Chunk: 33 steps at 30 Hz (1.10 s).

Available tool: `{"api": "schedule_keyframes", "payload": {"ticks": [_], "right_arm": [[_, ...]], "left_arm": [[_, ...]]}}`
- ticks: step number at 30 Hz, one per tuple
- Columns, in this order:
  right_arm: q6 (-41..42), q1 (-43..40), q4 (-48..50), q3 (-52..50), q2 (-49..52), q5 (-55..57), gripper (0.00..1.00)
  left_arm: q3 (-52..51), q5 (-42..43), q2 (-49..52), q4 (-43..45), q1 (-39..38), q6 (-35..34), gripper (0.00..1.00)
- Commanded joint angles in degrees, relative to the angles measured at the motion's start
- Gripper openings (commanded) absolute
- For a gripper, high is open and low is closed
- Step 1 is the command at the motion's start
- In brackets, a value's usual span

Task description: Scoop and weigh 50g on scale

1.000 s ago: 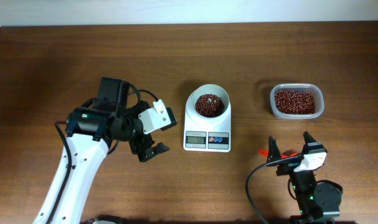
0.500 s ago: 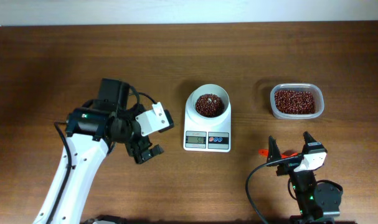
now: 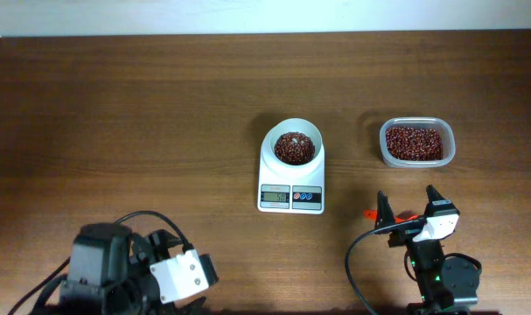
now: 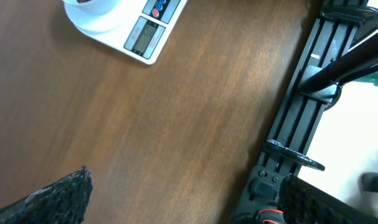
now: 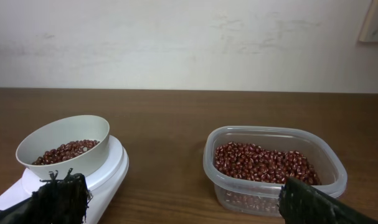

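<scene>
The white scale [image 3: 290, 177] stands mid-table, and the round white bowl [image 3: 292, 147] on it holds red beans. Its display corner shows at the top left of the left wrist view as scale [image 4: 145, 37]. My left gripper [image 4: 185, 183] is open over bare wood near the table's front edge, with nothing between its fingers. My right gripper [image 3: 406, 199] is open and empty at the front right. In its wrist view the right gripper [image 5: 179, 186] faces the gap between the bowl [image 5: 64, 146] and the clear tub of beans [image 5: 273, 165].
The clear tub of red beans [image 3: 415, 143] sits right of the scale. A small orange piece [image 3: 370, 213] lies by the right gripper. The left arm's body [image 3: 116, 271] is folded at the front left. A black arm mount [image 4: 301, 124] runs along the table edge.
The left arm has drawn back from beside the scale to the table's front left edge. The right arm, scale and tub have not moved.
</scene>
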Motion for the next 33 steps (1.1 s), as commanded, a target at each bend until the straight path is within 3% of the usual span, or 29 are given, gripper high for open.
{"api": "schedule_keyframes", "payload": {"ticks": [1,9,14,18,22,26,33], "right_arm": [[-0.1,0.3,-0.4,-0.3,-0.4,0.7,0.99],[-0.1,0.3,-0.5,-0.3,-0.4,0.7,0.99],[-0.1,0.3,-0.4,-0.3,-0.4,0.7,0.99],[-0.1,0.3,-0.5,-0.3,-0.4,0.7,0.99],[-0.1,0.3,-0.5,-0.3,-0.4,0.7,0.99],[-0.1,0.3,-0.4,-0.3,-0.4,0.7,0.99],[-0.1,0.3,-0.5,-0.3,-0.4,0.7,0.99]], "left_arm": [[0.1,-0.9,-5.2,-0.2,-0.1,0.3,0.99],[0.1,-1.3,-17.7,-0.3,0.4,0.3,0.99],[0.1,-0.4,-21.6,-0.4,9.8,0.3,0.99],[0.3,3.4,-21.9,-3.8,10.1,8.5,0.99],[0.9,3.3,-22.7,-4.6,10.1,8.5,0.99],[0.7,3.1,-37.2,-4.3,10.1,8.5,0.99],[1.3,3.6,-38.1,-5.0,10.1,10.2,0.99]]}}
